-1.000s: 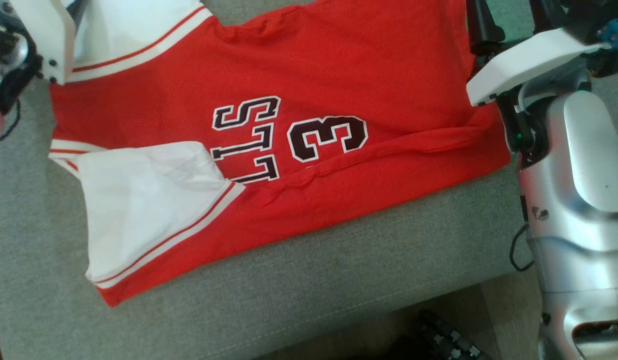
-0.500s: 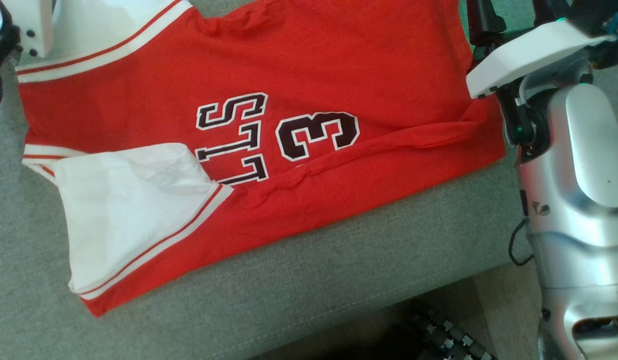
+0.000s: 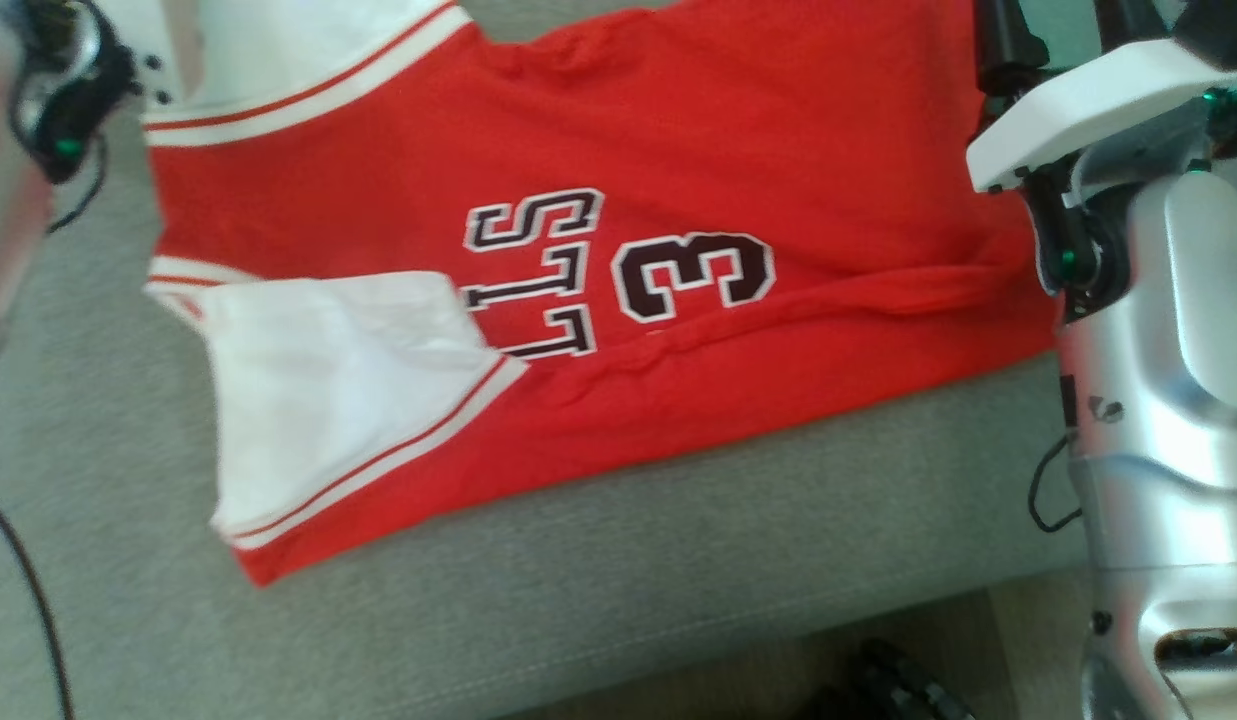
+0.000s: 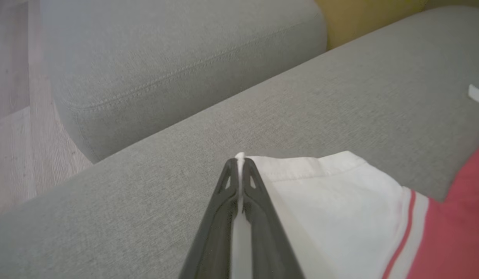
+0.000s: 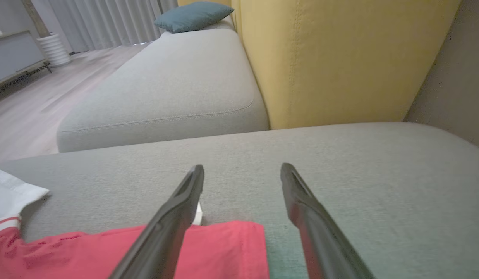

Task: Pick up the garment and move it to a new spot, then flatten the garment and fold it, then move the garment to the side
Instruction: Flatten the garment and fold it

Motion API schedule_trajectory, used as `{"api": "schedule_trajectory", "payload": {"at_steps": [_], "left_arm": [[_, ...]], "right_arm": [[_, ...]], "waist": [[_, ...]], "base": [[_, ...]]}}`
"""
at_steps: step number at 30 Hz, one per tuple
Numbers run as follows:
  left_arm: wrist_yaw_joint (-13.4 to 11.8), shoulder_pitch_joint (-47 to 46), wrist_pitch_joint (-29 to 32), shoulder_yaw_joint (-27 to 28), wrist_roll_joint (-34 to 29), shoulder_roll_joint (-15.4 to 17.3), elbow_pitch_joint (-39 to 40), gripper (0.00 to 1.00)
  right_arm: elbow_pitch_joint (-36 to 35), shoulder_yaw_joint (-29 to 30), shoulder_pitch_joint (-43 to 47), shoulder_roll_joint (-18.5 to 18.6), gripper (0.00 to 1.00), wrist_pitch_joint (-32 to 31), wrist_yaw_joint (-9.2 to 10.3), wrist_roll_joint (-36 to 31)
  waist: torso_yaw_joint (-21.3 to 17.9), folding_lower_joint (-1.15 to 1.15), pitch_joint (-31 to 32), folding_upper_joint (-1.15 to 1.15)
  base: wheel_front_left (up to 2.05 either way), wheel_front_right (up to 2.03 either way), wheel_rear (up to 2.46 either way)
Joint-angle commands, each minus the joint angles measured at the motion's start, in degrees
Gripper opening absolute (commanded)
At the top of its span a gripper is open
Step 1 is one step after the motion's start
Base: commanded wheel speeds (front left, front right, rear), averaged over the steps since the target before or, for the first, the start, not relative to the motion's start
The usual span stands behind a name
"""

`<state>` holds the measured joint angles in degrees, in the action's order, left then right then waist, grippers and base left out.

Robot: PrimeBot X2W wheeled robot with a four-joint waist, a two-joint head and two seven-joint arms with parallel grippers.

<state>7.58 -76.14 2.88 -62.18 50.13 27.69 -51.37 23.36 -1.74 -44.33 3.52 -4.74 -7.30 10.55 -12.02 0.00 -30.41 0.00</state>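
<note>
My short-sleeved jersey garment (image 3: 778, 150) is bright red across the body. Its plain white sleeves (image 3: 328, 400) are edged by a white band carrying a thin red stripe. Its block lettering (image 3: 693, 275) is dark maroon, almost black, outlined in white. The woven-fabric sofa seat (image 3: 628, 560) is a flat, faintly mottled grey, and the upholstered sofa back (image 5: 340, 58) is mustard yellow. The soft pillow (image 5: 194, 15) is teal. The plank floor (image 4: 11, 135) is pale wood. My left end effector (image 4: 239, 162) and my right end effector (image 5: 242, 172) have matt black fingers.
</note>
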Motion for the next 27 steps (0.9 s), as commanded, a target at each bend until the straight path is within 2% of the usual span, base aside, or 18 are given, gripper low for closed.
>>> {"api": "schedule_trajectory", "payload": {"at_steps": [1,3,8,14,20,27], "left_arm": [[-0.09,-1.35,-1.51,2.03,0.28,1.53,1.17,0.0],[-0.09,-0.75,-3.98,2.27,0.54,0.62,1.45,0.0],[-0.1,1.46,-8.02,2.08,1.0,-1.06,3.8,0.0],[-0.54,4.34,-9.67,0.61,0.23,-1.78,8.62,0.0],[-1.65,5.68,-9.02,0.09,0.22,-0.85,12.67,0.0],[-3.19,5.87,-7.99,0.37,0.6,0.64,16.42,0.0]], "right_arm": [[-1.36,-0.44,-1.79,-0.37,1.0,-0.88,-0.19,1.31],[-0.26,-1.13,-2.06,0.7,1.0,-2.65,-0.19,3.11],[3.68,-4.27,-2.75,6.74,1.0,-6.69,-0.19,5.38],[13.03,-6.11,-4.46,12.38,1.0,-11.81,-0.19,7.53],[19.74,-6.37,-6.34,13.88,1.0,-12.93,-0.19,7.16],[25.32,-5.8,-9.49,12.85,1.0,-12.43,-0.19,4.78]], "waist": [[2.37,0.0,1.94,0.0],[4.13,0.0,3.03,0.0],[7.97,0.0,4.72,0.0],[10.99,0.0,5.69,0.0],[11.61,0.0,5.66,0.0],[11.47,0.0,4.32,0.0]], "base": [[0.0,0.0,0.0],[0.0,0.0,0.0],[0.0,0.0,0.0],[0.0,0.0,0.0],[0.0,0.0,0.0],[0.0,0.0,0.0]]}}
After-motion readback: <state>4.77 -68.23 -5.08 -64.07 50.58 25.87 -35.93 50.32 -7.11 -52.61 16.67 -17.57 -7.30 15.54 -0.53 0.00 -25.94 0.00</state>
